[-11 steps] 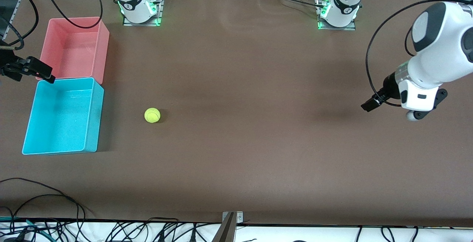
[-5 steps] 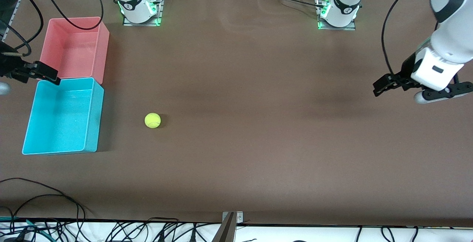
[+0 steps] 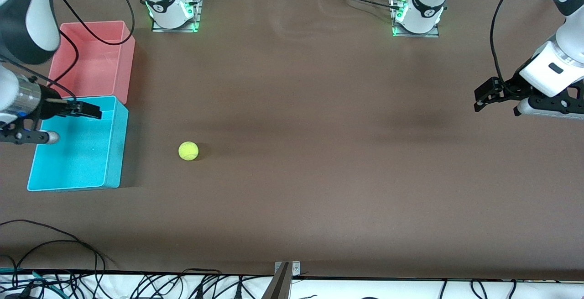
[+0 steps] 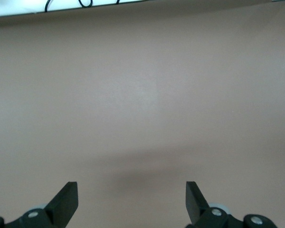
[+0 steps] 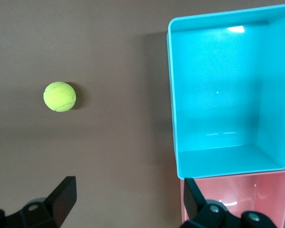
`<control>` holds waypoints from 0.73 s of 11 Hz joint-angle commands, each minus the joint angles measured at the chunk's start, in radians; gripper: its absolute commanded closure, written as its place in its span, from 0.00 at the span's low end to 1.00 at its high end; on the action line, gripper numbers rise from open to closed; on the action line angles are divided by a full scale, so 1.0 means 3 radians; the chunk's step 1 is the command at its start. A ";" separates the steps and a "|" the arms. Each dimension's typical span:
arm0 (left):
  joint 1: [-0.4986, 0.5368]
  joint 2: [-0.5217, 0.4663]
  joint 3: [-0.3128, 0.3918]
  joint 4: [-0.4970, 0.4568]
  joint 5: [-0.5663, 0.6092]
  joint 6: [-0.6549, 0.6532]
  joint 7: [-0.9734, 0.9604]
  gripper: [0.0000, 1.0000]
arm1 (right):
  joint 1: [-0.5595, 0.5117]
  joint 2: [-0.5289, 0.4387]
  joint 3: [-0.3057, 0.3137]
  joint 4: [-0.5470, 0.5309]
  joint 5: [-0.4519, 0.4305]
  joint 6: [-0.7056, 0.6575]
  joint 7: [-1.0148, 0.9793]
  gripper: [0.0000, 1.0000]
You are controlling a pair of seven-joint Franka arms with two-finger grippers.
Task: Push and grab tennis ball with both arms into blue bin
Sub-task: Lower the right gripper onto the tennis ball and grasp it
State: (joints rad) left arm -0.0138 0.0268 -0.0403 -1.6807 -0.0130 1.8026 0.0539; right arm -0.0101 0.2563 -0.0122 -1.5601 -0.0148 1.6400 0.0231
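The yellow-green tennis ball [image 3: 188, 150] rests on the brown table beside the blue bin [image 3: 77, 162], on the side toward the left arm's end. In the right wrist view the tennis ball [image 5: 60, 96] and the blue bin [image 5: 228, 95] lie apart, and the bin holds nothing. My right gripper [image 3: 89, 109] hangs open over the blue bin's end next to the pink bin; in its wrist view the right gripper [image 5: 128, 192] has nothing between its fingers. At the left arm's end of the table my left gripper [image 3: 482, 96] hovers open over bare tabletop, and the left gripper [image 4: 130, 192] is empty.
A pink bin [image 3: 91, 61] of the same shape stands against the blue bin, farther from the front camera, and the pink bin [image 5: 237, 194] shows in the right wrist view too. Cables run along the table's near edge [image 3: 182, 274].
The right gripper has come down over the blue bin. The left gripper has moved toward the arm bases and the table end. The ball has crept slightly nearer the camera.
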 commanded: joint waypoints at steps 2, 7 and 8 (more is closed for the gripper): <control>-0.0118 -0.0079 0.0247 -0.0002 -0.0110 -0.0021 0.0362 0.00 | 0.0110 -0.0011 0.0046 -0.0632 0.0054 0.0631 0.0025 0.00; -0.0107 -0.0110 0.0216 0.0044 -0.0059 -0.0143 0.0347 0.00 | 0.0549 0.0392 0.0133 -0.0880 0.0049 0.1450 0.0133 0.00; -0.0112 -0.0110 0.0211 0.0085 -0.0059 -0.0189 0.0347 0.00 | 0.0591 0.0474 0.0133 -0.0874 0.0049 0.1583 0.0158 0.00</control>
State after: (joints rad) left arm -0.0411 0.0076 0.0206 -1.6801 -0.0152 1.7896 0.1317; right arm 0.1160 0.3306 0.0268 -1.8288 -0.0096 2.0283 0.0453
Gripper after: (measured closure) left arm 0.000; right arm 0.000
